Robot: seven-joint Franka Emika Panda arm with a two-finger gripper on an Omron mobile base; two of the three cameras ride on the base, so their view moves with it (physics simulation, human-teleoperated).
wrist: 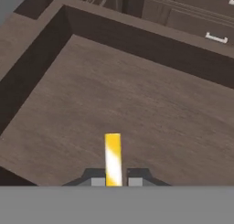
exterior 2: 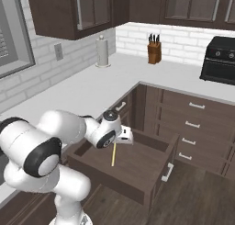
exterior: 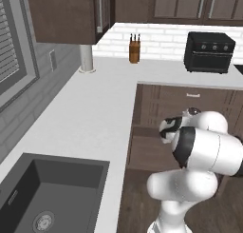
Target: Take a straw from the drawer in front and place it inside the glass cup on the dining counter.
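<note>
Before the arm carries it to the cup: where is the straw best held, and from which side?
Near its top end, from above: the straw hangs upright over the open drawer, thin and straight. The gripper is already shut on it there.

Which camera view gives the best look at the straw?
The right base view: there the straw hangs its whole visible length from the claw above the open drawer. The hand view shows a short end of it between the fingertips. In the left base view the arm hides it.
</note>
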